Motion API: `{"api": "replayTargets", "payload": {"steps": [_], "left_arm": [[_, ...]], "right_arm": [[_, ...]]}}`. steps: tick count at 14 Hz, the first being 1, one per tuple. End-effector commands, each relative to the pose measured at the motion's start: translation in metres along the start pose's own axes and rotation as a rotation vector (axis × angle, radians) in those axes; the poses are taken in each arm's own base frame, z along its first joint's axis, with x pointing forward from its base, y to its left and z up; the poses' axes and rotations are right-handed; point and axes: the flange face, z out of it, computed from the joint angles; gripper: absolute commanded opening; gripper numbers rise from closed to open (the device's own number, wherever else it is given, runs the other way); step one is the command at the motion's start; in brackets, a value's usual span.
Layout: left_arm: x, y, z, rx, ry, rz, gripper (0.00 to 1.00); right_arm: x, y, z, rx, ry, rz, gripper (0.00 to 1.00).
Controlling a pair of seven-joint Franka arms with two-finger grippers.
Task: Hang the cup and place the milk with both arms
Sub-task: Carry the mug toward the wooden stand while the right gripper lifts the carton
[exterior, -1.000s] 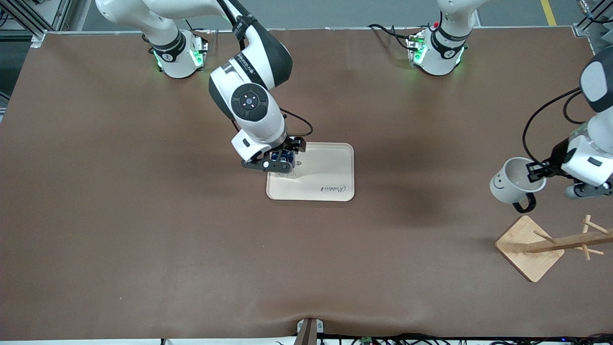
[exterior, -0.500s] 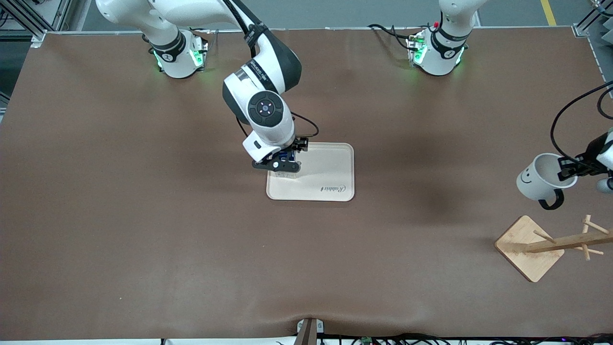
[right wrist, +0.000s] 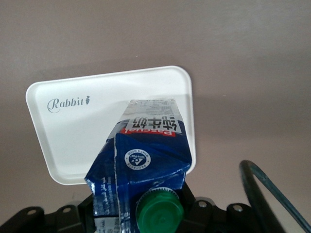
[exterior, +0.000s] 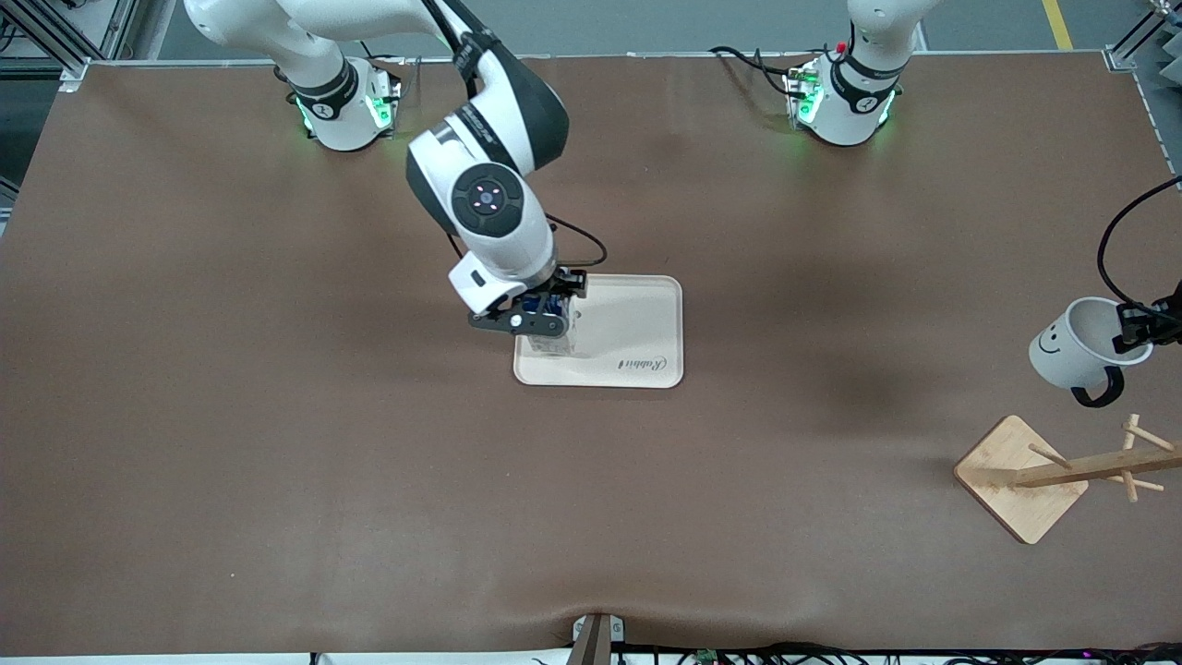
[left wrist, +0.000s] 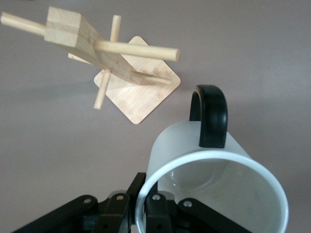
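Note:
My left gripper [exterior: 1136,325] is shut on the rim of the cup [exterior: 1073,349], a white mug with a smiley face and a black handle [left wrist: 209,116]. It holds the cup tilted in the air beside the wooden rack [exterior: 1020,476]. In the left wrist view the cup [left wrist: 218,189] is close to the rack's pegs [left wrist: 136,49], and my left gripper [left wrist: 143,213] pinches the rim. My right gripper [exterior: 540,316] is shut on the milk [exterior: 551,342], a blue carton with a green cap [right wrist: 159,209]. It holds the milk [right wrist: 141,155] upright over a corner of the beige tray [exterior: 637,323].
The rack has a square bamboo base and a post with several pegs, near the left arm's end of the table. The tray [right wrist: 73,141] carries the word "Rabbit". A black cable [right wrist: 257,194] hangs by my right wrist. Brown table [exterior: 277,443] all around.
My left gripper has carried the cup toward the left arm's end of the table, closer to the rack. My right gripper has closed on the milk over the tray's corner.

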Motion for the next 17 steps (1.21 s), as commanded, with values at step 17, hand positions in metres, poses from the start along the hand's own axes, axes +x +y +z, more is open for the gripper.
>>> {"api": "replayTargets", "payload": {"steps": [17], "left_arm": [[0.032, -0.041, 0.013, -0.035, 0.040, 0.055, 0.00]], "right_arm": [[0.150, 0.443, -0.064, 0.039, -0.096, -0.057, 0.06]]}}
